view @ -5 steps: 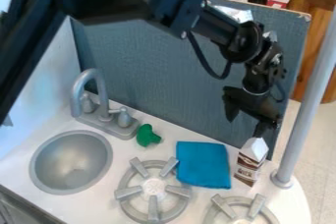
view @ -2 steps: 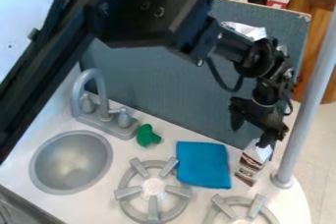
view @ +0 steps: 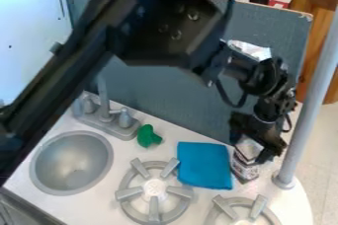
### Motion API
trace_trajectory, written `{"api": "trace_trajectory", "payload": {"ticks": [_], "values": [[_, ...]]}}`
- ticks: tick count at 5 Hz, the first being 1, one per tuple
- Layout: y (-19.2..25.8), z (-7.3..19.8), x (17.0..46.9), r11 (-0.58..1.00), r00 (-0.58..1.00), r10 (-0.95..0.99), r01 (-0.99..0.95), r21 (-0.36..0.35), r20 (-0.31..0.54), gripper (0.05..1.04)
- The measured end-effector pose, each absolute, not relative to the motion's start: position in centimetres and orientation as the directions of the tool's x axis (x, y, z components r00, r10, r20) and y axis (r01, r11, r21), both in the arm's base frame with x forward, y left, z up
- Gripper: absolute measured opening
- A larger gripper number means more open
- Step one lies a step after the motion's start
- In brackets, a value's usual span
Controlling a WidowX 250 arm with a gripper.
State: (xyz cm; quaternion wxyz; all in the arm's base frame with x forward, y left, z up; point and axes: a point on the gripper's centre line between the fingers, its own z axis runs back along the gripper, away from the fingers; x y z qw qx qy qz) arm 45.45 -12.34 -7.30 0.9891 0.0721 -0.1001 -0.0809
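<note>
black jaws around carton (boxy)

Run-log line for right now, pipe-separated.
gripper: open, around carton top | contact: unclear | carton: on counter, beside blue cloth | green object: near faucet

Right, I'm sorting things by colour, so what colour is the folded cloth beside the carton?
Plain blue, leaning teal; the cloth shows best in the camera view.
</note>
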Motion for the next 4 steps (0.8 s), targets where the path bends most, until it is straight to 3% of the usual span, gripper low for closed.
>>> {"api": "trace_trajectory", "payload": {"ticks": [1,3,4], "values": [[-12.62,-8.09,45.44,0.974,0.969,-0.178,0.148,0.171,0.174,1.003],[-12.6,-8.55,45.89,0.971,0.969,-0.19,0.162,0.177,0.156,0.86],[-12.57,-8.56,45.94,0.976,0.972,-0.18,0.157,0.148,0.155,0.86]]}}
